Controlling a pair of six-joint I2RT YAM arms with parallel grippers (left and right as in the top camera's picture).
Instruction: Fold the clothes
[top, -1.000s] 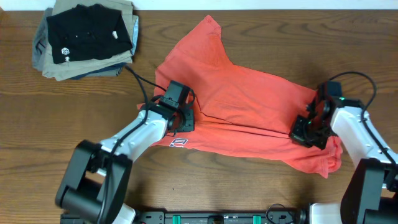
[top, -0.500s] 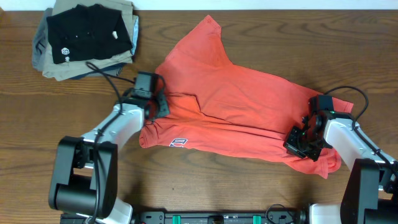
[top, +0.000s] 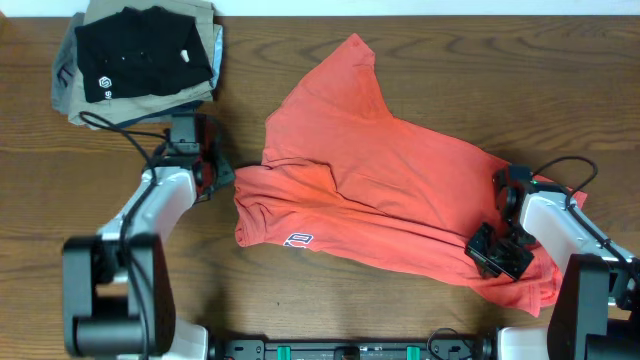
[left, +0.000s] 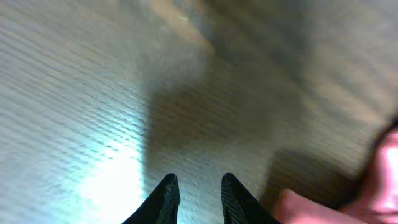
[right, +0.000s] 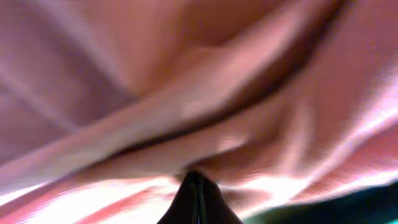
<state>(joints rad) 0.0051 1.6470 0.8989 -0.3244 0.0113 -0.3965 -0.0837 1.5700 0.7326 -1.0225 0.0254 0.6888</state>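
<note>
Wooden table (top: 420, 60), and a change: the left gripper (left: 198, 182) has let go and backed off the shirt (top: 380, 180), jaws slightly parted, empty. Meanwhile the right gripper (top: 495, 252) stays pinched on the shirt's right end, dragging it toward the near edge. It's rumpled mid-table, still needs flattening.

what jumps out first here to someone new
The big red T-shirt sprawled crumpled across the middle of the wooden table grabs the eye first. The right arm has its jaws shut on the shirt's lower right part, while the left arm hangs with jaws apart over bare wood beside the shirt's left edge. A stack of folded clothes, black shirt on top, sits at the far left.
</note>
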